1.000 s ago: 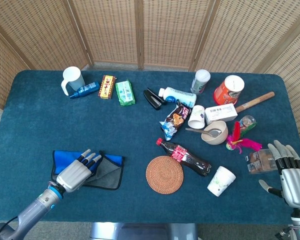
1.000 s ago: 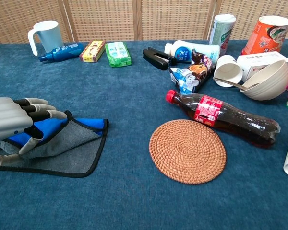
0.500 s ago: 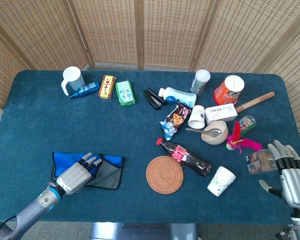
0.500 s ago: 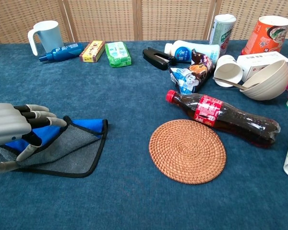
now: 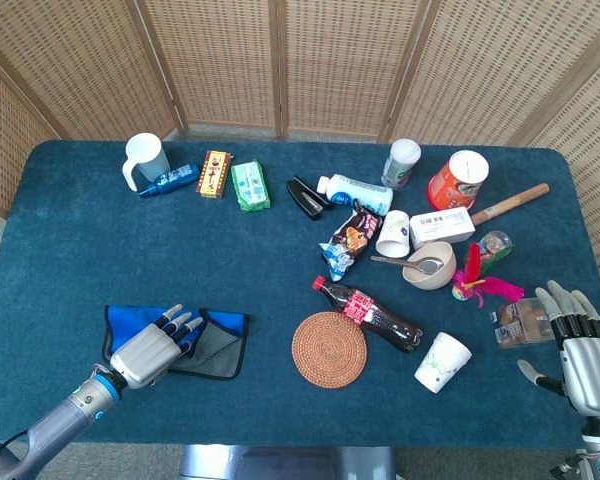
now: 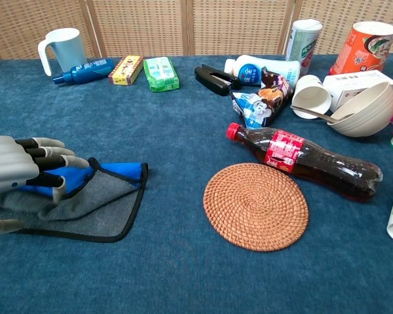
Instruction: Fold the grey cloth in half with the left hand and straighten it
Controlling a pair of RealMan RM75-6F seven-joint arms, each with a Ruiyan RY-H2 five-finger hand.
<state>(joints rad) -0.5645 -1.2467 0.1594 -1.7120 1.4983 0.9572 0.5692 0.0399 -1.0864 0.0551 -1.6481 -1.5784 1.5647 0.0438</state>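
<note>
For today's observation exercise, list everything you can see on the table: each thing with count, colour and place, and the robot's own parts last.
cloth: 1, grey and blue, front left
mug: 1, white, back left
woven coaster: 1, tan, front centre
cola bottle: 1, dark with red label, lying beside coaster
bowl: 1, beige, right of centre, spoon inside
paper cups: 2, white, right side
canister: 1, orange, back right
left hand: resting on cloth
right hand: front right, fingers apart, holding nothing

Bright, even light, soft shadows, both views sharp, no glare or edge distortion.
</note>
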